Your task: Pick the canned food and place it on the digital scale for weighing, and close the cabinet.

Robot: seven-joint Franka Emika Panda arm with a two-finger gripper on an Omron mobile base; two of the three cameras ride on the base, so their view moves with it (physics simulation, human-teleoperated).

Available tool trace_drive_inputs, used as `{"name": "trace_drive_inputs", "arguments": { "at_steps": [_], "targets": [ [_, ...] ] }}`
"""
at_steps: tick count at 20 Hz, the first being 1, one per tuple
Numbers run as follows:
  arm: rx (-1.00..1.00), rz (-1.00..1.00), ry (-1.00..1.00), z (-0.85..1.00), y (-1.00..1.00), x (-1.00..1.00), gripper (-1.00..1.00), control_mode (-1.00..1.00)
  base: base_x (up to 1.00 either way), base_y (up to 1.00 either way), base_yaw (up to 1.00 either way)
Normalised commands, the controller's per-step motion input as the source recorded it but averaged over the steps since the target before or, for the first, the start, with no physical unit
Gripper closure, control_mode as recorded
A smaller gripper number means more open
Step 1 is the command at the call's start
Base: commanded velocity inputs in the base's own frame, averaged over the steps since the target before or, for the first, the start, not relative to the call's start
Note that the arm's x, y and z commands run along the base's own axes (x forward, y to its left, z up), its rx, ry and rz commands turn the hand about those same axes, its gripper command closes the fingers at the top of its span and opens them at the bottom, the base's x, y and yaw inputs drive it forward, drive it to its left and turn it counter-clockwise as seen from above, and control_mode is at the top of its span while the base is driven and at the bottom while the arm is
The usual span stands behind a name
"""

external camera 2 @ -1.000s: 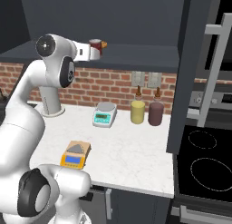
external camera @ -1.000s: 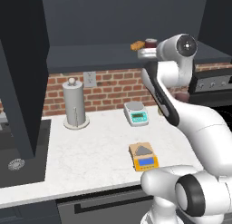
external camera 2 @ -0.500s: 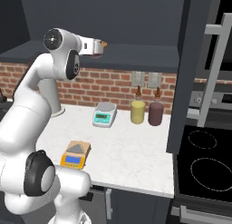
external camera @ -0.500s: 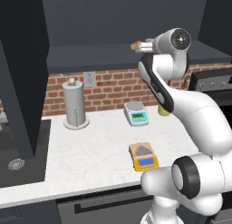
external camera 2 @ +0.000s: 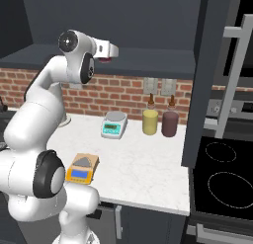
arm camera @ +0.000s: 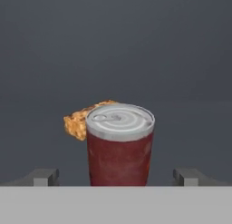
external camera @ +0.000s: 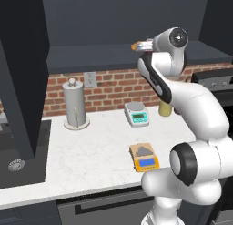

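- The arm has straightened upward: its big round joint, at the upper right of the left base view a second ago, now sits higher and more central.
- The gripper [external camera 2: 109, 54] has pushed further into the cabinet [external camera 2: 148, 35] shelf, nearer the canned food [arm camera: 119, 145], jaws wide apart.

From the left base view you look forward and down from behind the arm, which rises at 4 o'clock. The right base view does the same from the other side, arm at 8 o'clock. Both share the white counter [external camera: 91, 146], the orange scale [external camera: 144, 156] [external camera 2: 82, 168], the grey-white scale [external camera: 137, 114] [external camera 2: 113, 125] and the brick wall [external camera: 109, 89]. Your hand view sits close, slightly above the can [arm camera: 120, 143] at 6 o'clock, facing the cabinet's dark back.
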Motion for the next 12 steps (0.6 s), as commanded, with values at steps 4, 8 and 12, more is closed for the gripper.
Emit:
{"name": "trace_drive_inputs", "arguments": {
  "at_steps": [4, 8, 12],
  "targets": [
    [0.00, 0.00, 0.00, 0.00, 0.00, 0.20, -1.00, -1.00, 0.00, 0.00, 0.00],
    [0.00, 0.00, 0.00, 0.00, 0.00, 0.03, -1.00, -1.00, 0.00, 0.00, 0.00],
    [0.00, 0.00, 0.00, 0.00, 0.00, 0.03, -1.00, -1.00, 0.00, 0.00, 0.00]
  ]
}}
